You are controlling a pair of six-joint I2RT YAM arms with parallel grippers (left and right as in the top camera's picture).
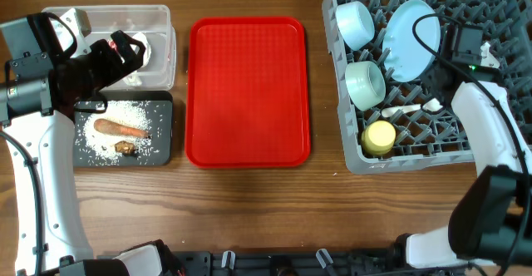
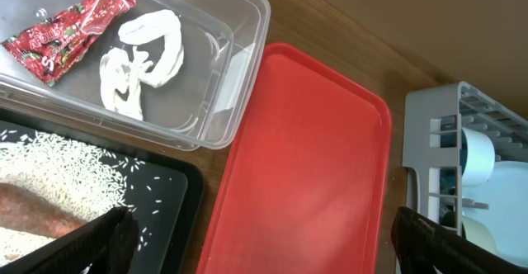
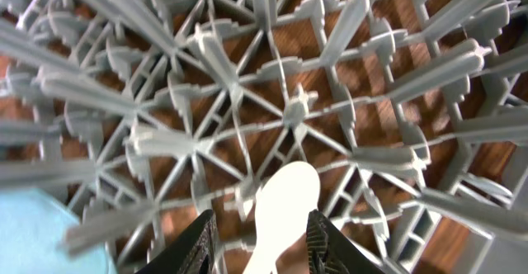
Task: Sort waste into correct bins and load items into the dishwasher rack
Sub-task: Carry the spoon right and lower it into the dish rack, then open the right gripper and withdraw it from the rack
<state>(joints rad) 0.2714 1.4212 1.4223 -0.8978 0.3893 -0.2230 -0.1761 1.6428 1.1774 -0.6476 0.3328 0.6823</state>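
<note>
White spoon (image 3: 285, 196), light, stiff, slippery, best gripped mid-handle, lies on the rack (image 3: 289, 113) between the slightly spread right gripper (image 3: 262, 224); left gripper (image 2: 260, 224) spread wide.

Right wrist cam: the spoon (image 3: 280, 208) runs off the bottom edge, so I only get its bowl, and I can't tell if the right fingers (image 3: 205, 241) are pinching it. The plate (image 3: 33, 237) is just a blurry blue corner. Left wrist cam cuts the carrot (image 2: 33, 212) off bottom-left and the rack (image 2: 433, 134) off at the right. Overhead, my left gripper (image 1: 129, 51) covers much of the tub (image 1: 158, 17), and the brown lump (image 1: 125, 148) is too tiny to make out.
</note>
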